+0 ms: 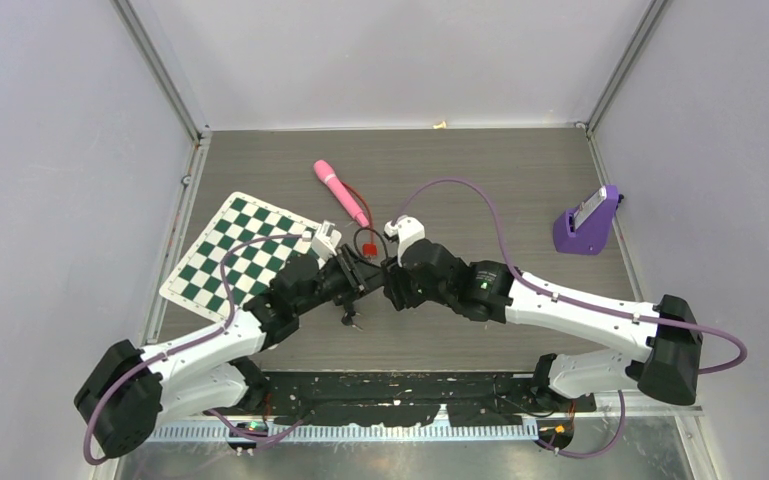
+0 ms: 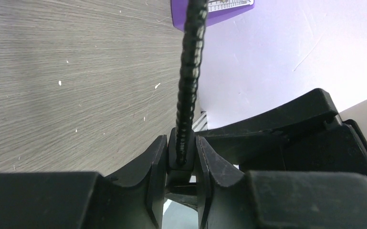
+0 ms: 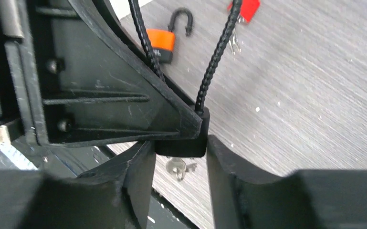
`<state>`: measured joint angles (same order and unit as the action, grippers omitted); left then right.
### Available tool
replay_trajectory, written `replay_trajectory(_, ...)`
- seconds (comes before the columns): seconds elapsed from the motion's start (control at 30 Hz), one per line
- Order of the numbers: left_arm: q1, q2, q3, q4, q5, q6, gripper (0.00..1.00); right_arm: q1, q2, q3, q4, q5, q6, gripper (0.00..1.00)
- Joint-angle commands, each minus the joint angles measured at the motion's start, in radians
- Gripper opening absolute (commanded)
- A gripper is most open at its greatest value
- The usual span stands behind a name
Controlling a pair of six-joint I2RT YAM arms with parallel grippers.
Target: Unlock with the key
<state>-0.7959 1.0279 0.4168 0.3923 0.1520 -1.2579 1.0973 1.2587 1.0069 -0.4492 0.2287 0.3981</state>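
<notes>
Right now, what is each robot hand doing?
Left gripper: closed on the cable lock.
Right gripper: around the cable lock; cannot tell if gripping.

left arm point(image 1: 208, 352) and right arm point(image 1: 580, 305): white links, black joint housings and bases; a purple cable point(image 1: 460, 183) loops along each; white camera blocks point(image 1: 407, 228) at the wrists; scuffed black fingers point(image 2: 141, 171); small screws point(image 3: 52, 66) in a ribbed black side plate

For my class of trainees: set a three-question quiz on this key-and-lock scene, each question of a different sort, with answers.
1. True or false: the orange padlock lies on the table with its shackle open.
2. The left gripper clamps: A pink handle, B black cable lock, C chessboard?
3. What colour is the tag near the padlock?
Key: 1 true; 2 B; 3 red.
</notes>
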Motion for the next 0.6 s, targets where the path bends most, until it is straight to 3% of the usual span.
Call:
replay_trajectory(0.0, 0.070, -0.029, 0.035, 0.021, 0.118, -0.040, 0.00, 0.001, -0.052, 0.045, 0.208, 0.082, 0.007, 0.54)
replay_trajectory(0.1, 0.149, -0.054, 0.045, 0.011, 0.171, -0.053, 0.00, 0.001, -0.115, -0.004, 0.302, 0.083, -0.045, 0.68)
replay_trajectory(0.23, 0.241, -0.086, 0.064, 0.010, 0.235, -0.068, 0.00, 0.000, -0.187, -0.069, 0.395, 0.079, -0.041, 0.78)
replay_trajectory(0.33, 0.282, -0.103, 0.068, 0.052, 0.278, -0.106, 0.00, -0.012, -0.236, -0.134, 0.469, 0.058, 0.052, 0.76)
replay_trajectory(0.57, 0.294, -0.120, 0.073, 0.196, 0.347, -0.210, 0.00, -0.099, -0.345, -0.410, 0.925, -0.110, 0.374, 0.60)
